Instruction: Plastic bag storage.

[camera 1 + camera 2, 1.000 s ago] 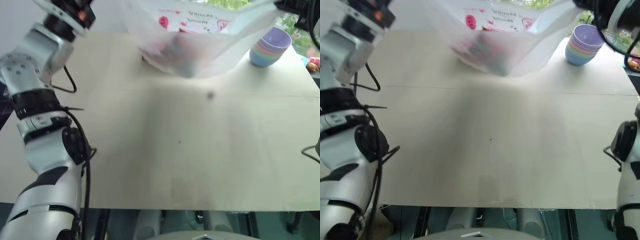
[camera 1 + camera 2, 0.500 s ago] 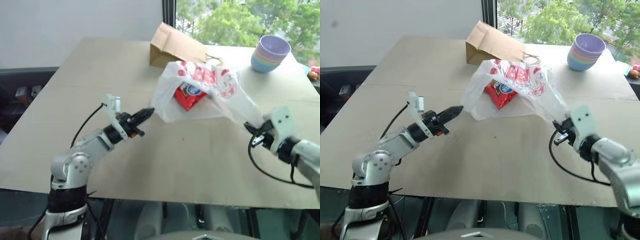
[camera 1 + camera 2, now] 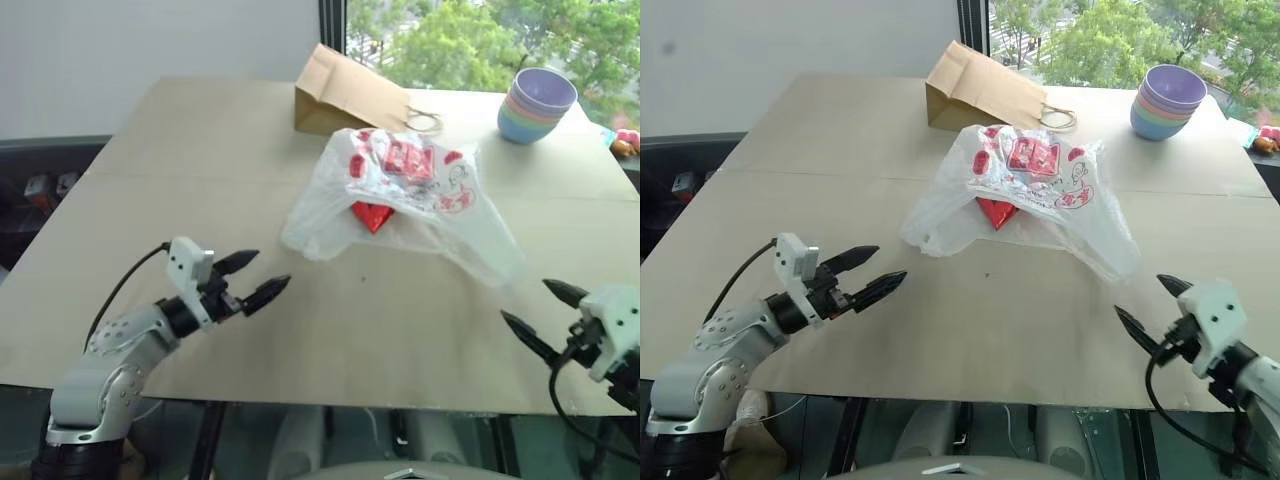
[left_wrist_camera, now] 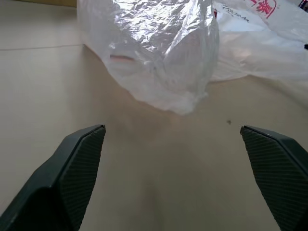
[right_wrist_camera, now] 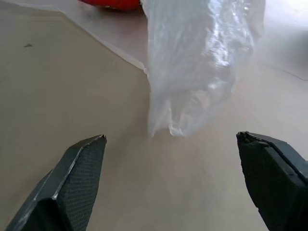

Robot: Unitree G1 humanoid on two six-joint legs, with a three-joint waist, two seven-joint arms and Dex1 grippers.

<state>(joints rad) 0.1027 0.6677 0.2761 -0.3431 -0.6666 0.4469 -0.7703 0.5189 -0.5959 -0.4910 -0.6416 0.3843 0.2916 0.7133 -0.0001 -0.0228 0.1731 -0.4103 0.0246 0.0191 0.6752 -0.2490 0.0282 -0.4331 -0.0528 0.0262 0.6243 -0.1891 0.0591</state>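
The plastic bag looks light, limp and slippery; pinch its drooping corners. Both grippers' jaws stand wide, empty.

One plastic bag, one paper bag, one bowl stack.

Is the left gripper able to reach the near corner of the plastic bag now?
Probably yes. The left gripper is open and points toward the plastic bag, with only bare table between them; nothing blocks the way.
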